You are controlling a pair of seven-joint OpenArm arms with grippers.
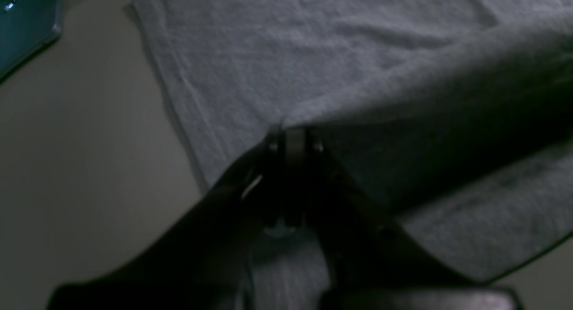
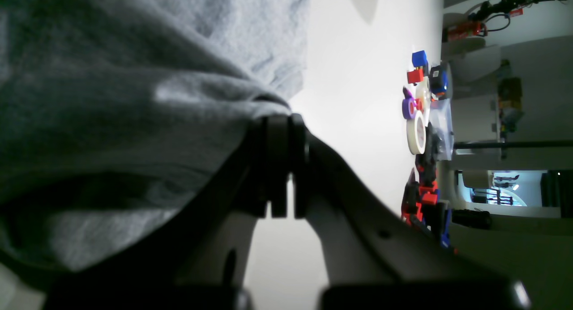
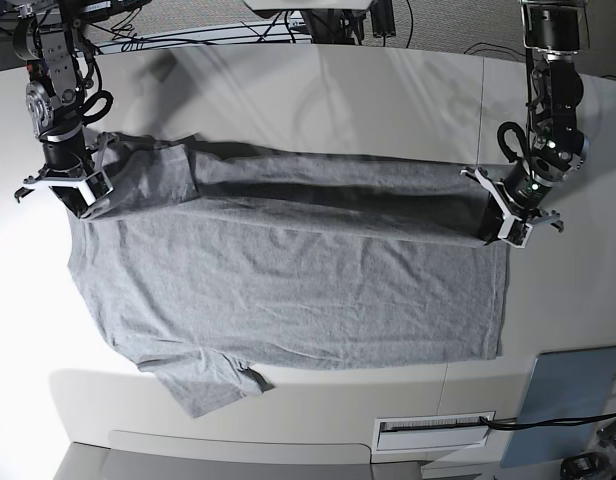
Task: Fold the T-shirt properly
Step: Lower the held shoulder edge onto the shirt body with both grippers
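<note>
The heather-grey T-shirt [image 3: 288, 290] lies spread across the white table [image 3: 318, 95], plain side up, with one sleeve [image 3: 203, 385] at the front left. Its far edge is lifted and drawn as a long fold over the body. My left gripper [image 3: 500, 217] at the right end of that fold is shut on the cloth; in the left wrist view its fingertips [image 1: 293, 138] pinch the T-shirt [image 1: 403, 99] edge. At the fold's left end my right gripper [image 3: 86, 197] is shut on the shirt too, and the right wrist view shows the jaws [image 2: 280, 122] closed with T-shirt [image 2: 112, 113] draped over them.
A blue-grey pad [image 3: 573, 405] lies at the table's front right, also seen as a teal pad [image 1: 27, 23] in the left wrist view. A white slotted plate [image 3: 433, 432] sits at the front edge. Coloured toys and tape rolls [image 2: 418, 131] stand beyond the right gripper. Cables [image 3: 238, 25] run along the back.
</note>
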